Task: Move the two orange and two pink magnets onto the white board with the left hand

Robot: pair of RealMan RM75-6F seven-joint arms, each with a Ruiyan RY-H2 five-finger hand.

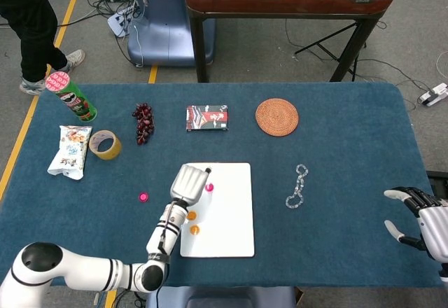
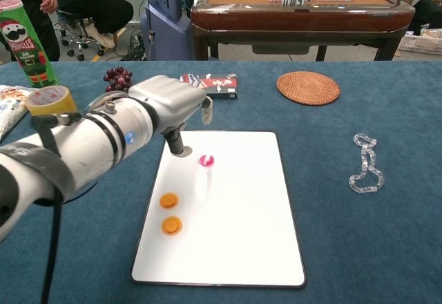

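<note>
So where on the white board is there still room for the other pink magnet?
The white board is bare across its right half and near end, right of the orange magnets. The far left corner is crowded: the left robot hand hangs there, with a pink magnet beside it. The other pink magnet lies on the cloth.

Across the far side of my table I see a chip can (image 1: pixel 70 95), a snack bag (image 1: pixel 70 151) beside a tape roll (image 1: pixel 104 145), grapes (image 1: pixel 143 122), a card box (image 1: pixel 207 117) and a woven coaster (image 1: pixel 276 117). A clear chain (image 1: pixel 297 185) lies nearer, to the right.
</note>
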